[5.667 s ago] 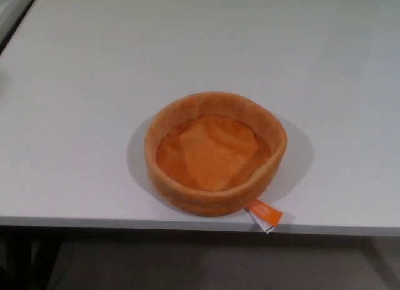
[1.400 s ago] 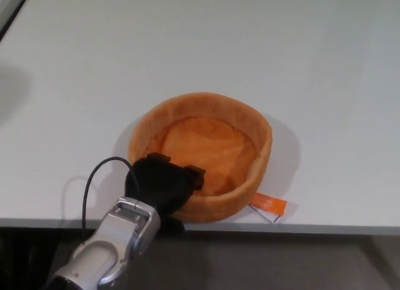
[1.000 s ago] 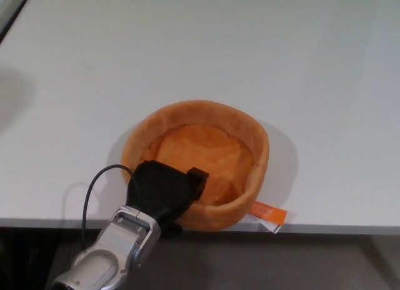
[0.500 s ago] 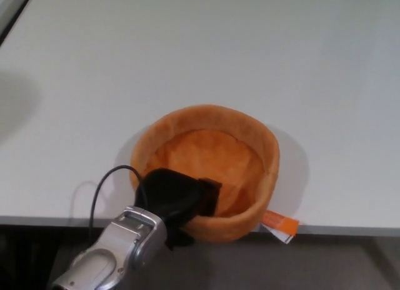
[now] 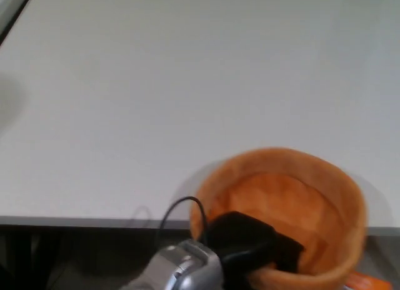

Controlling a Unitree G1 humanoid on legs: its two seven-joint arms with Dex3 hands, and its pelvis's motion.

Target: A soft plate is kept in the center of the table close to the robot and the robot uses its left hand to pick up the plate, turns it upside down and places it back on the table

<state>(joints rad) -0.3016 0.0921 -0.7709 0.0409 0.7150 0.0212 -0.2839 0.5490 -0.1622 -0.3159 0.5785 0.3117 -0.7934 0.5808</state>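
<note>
The left hand (image 5: pixel 250 245) is clamped on the near wall of the soft orange plate (image 5: pixel 294 196), black fingers (image 5: pixel 289 252) hooked over the rim into the hollow. The plate sits open side up, overhanging the near edge of the white table (image 5: pixel 156 96), well toward the right. It looks lifted clear, though blur makes that hard to confirm. An orange tag (image 5: pixel 369 282) peeks out below.

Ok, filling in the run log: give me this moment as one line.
phase: lift | left hand: shut on soft plate, near rim | plate: opening up, not flipped | table | right hand: not in view
</note>
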